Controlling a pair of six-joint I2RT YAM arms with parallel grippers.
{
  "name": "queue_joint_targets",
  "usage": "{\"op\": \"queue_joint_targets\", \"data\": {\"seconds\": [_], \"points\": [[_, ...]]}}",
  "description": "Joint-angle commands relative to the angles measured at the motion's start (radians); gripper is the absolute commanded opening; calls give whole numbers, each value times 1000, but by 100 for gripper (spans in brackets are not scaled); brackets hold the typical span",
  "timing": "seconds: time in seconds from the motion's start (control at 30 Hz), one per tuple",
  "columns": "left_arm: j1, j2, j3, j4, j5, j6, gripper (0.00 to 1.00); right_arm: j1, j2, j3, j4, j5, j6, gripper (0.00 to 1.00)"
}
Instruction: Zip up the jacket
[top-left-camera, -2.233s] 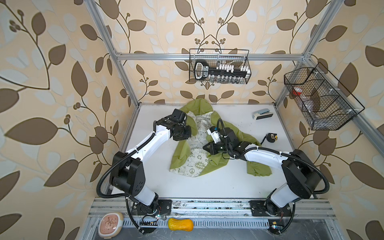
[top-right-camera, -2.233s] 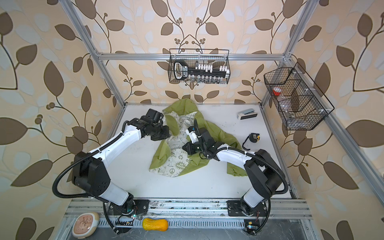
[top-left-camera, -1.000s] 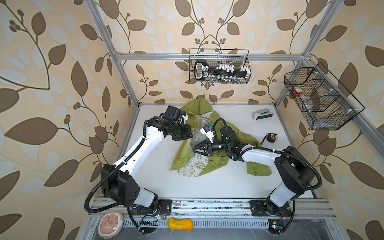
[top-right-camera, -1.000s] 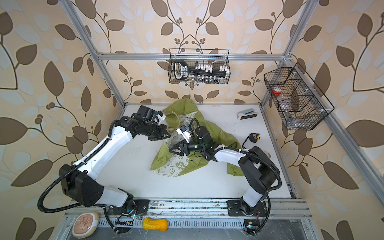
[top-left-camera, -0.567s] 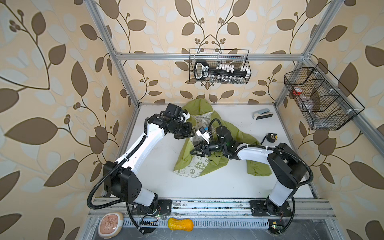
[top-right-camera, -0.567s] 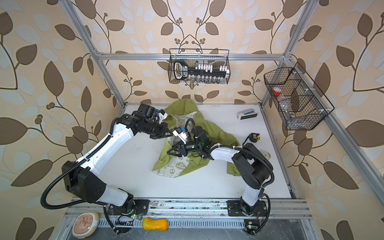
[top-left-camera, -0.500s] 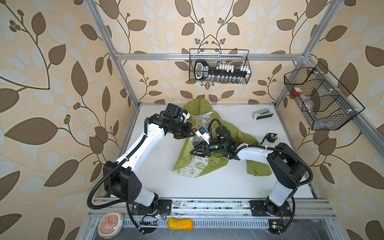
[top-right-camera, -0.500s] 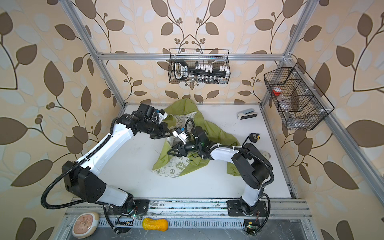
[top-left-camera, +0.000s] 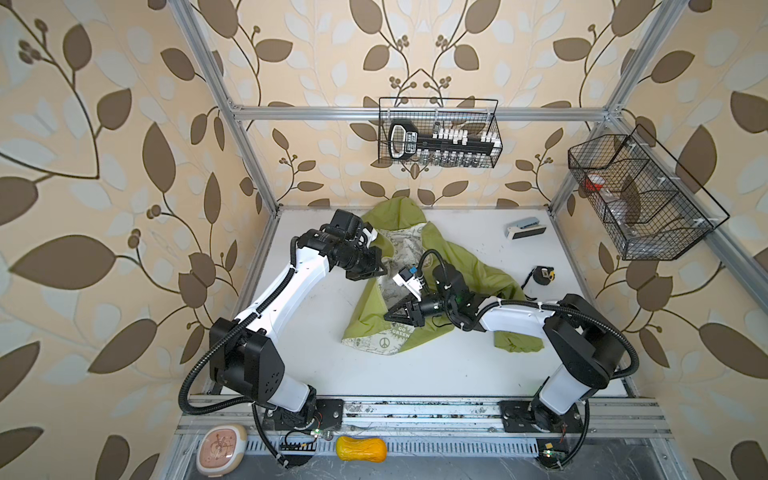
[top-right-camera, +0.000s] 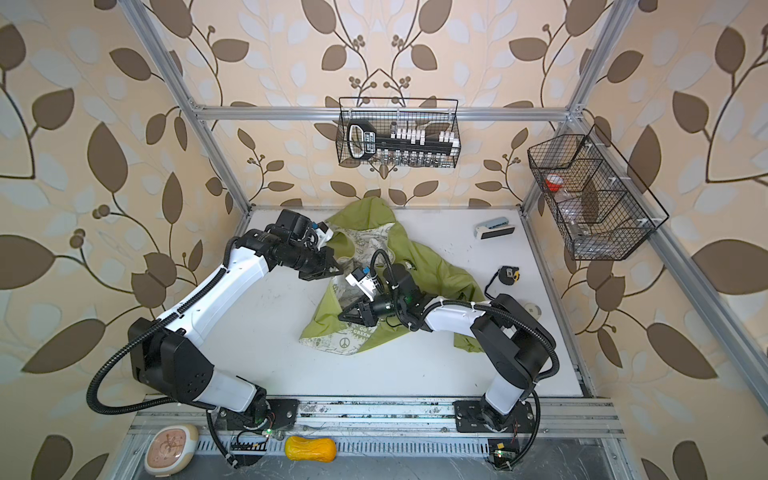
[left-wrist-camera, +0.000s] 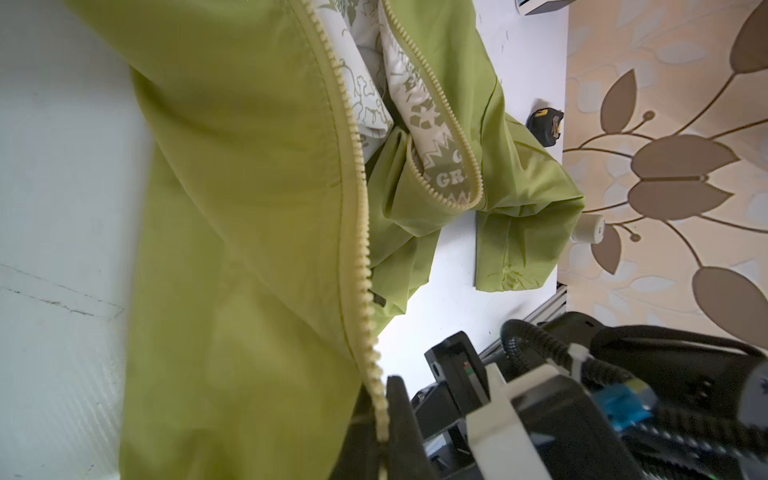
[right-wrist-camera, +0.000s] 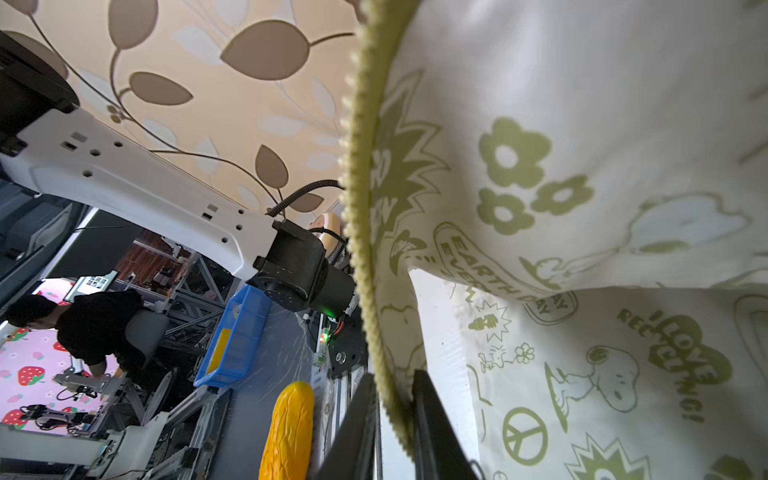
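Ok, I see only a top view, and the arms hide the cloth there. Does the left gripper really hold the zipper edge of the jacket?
Observer: Yes. In the left wrist view the left gripper is shut on the jacket, its zipper teeth pinched between the fingers.
Operator: And the right gripper?
Observer: In the right wrist view the right gripper has one jaw on each side of a toothed edge, beside the printed lining; whether it presses the cloth, I cannot tell.
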Motion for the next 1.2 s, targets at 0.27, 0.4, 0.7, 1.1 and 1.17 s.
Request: {"op": "queue_joint_targets", "data": {"seconds": [0.27, 0.4, 0.7, 1.1, 1.17], "points": [[8, 59, -102, 99, 13, -15, 0, 59, 16, -14, -75, 113, 13, 4], [8, 74, -126, 121, 18, -22, 0, 108, 45, -13, -55, 135, 42, 2], [8, 139, -191, 203, 9, -56, 0, 127, 162, -19, 71, 195, 178, 0], [8, 208, -94, 195, -55, -75, 0, 67, 204, 24, 81, 205, 215, 0], [8, 211, -59, 188, -54, -83, 0, 54, 190, 63, -7, 222, 162, 0]]}}
